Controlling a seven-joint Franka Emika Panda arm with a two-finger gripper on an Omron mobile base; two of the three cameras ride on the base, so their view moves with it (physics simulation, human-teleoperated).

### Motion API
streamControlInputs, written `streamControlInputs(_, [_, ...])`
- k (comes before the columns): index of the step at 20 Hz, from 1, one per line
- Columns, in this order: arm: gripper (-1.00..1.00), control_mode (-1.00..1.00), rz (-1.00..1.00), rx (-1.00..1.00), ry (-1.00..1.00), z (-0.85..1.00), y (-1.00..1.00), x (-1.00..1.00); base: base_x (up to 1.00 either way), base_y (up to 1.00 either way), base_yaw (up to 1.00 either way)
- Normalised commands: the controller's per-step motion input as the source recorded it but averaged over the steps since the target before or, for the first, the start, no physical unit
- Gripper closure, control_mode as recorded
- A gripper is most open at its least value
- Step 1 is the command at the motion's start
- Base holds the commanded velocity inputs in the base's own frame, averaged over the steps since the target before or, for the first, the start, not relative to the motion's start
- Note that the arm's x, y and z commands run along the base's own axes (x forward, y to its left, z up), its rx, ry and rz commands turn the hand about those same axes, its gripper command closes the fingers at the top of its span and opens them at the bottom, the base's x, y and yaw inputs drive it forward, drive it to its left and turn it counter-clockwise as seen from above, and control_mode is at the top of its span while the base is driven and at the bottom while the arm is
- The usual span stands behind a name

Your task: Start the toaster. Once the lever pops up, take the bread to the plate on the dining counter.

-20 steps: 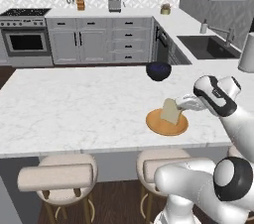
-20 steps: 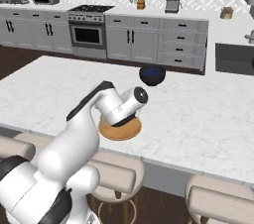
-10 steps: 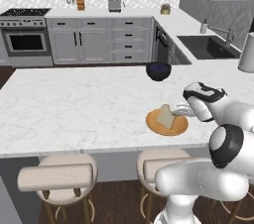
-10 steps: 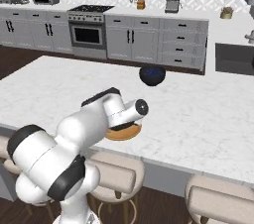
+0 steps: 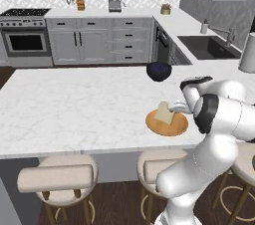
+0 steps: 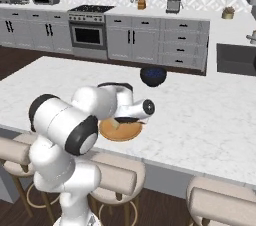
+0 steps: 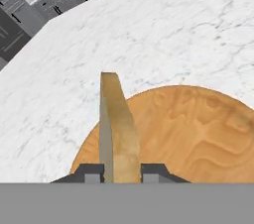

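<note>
One bread (image 7: 117, 134), one plate (image 7: 198, 134): my pincer (image 7: 121, 173) grips the slice, now lower over the counter (image 7: 163, 34).

The rendered kitchen is evenly and brightly lit, with no single visible lamp and no glare. The long white marble dining counter (image 5: 74, 104) reads pale and flat, its grey veins faint. A soft, weak shadow rims the flat round tan wooden plate (image 5: 169, 125). Both base views are slightly soft and grainy, with distant cabinets blurred. In the hand view the thin cream bread slice (image 7: 115, 134) looks smeared and the plate's wood grain blurry.
</note>
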Motion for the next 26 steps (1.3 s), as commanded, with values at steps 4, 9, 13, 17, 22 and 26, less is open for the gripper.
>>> streamControlInputs(4, [-1.0, -1.0, 0.0, 0.0, 0.0, -0.46, -0.09, 0.0, 0.0, 0.0, 0.0])
streamControlInputs(9, [-1.0, -1.0, -0.05, 0.0, 0.0, -0.16, -0.18, -0.04, 0.0, 0.0, 0.0])
streamControlInputs(13, [-1.0, -1.0, -0.1, 0.0, 0.0, 0.0, -0.23, -0.16, 0.0, 0.0, 0.0])
streamControlInputs(17, [-1.0, -1.0, -0.16, 0.0, 0.02, 0.12, -0.23, -0.37, 0.0, 0.0, 0.0])
streamControlInputs(22, [-1.0, -1.0, -0.16, 0.0, 0.11, 0.2, -0.02, -0.19, 0.0, 0.0, 0.0])
streamControlInputs(26, [-1.0, -1.0, -0.12, -0.01, 0.13, 0.28, 0.0, -0.14, 0.0, 0.0, 0.0])
